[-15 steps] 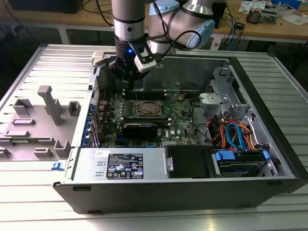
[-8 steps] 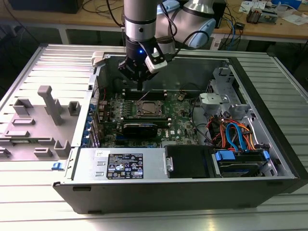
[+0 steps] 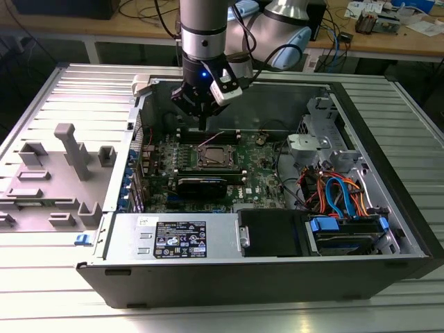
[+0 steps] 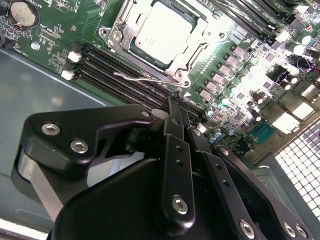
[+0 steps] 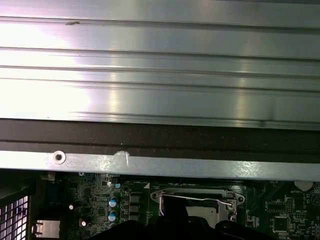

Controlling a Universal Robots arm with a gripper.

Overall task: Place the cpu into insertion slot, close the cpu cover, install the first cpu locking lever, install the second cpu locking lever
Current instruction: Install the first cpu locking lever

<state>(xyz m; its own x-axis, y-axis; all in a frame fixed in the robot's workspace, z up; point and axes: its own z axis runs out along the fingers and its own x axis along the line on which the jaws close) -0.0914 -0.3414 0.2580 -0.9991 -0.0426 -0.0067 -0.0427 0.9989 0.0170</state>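
Cpu [image 4: 165, 31] sits in socket [image 4: 116, 36], cover [image 4: 200, 37] shut over it; one wire lever [image 4: 145, 77] looks unlatched; your gripper [image 4: 175, 107], fingers pinched together, empty, hovers just beside lever

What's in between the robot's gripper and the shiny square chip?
In the second wrist view, a thin wire lever and long black memory slots lie between the gripper and the cpu in its socket.
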